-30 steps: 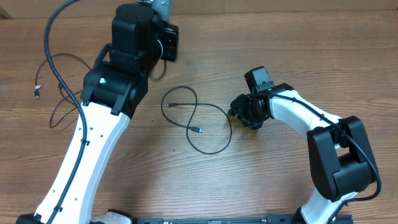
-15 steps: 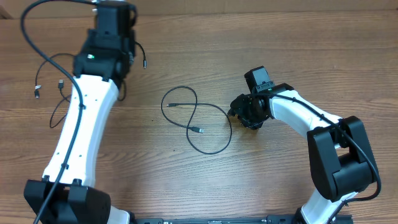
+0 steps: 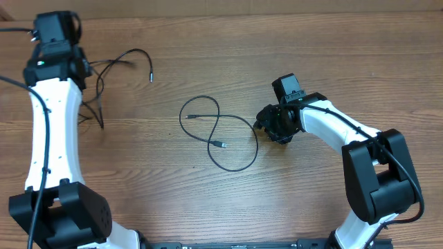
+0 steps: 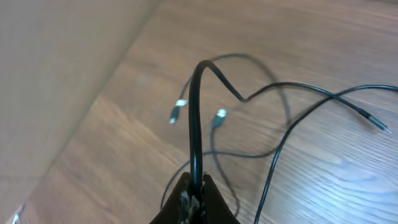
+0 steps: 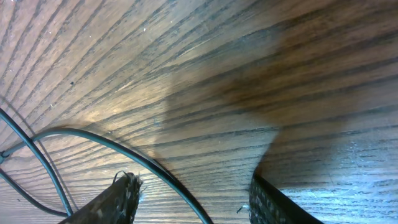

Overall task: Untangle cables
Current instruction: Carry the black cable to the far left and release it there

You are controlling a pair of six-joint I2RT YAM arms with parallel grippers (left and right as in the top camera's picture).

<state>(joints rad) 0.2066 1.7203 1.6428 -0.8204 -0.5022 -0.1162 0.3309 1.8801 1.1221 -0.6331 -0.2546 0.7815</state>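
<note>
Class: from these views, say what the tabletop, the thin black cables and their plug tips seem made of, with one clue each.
Tabletop: seemingly wood or wood-look laminate, brown, slightly glossy; grain lines and glare show. Cables: probably rubber or plastic sheathing, matte black; they lie in loose loops. Plug tips: likely metal; they glint pale.

Nope, nothing readable in any of the three views. No text, labels, brand names or numbers that I can make out.
</note>
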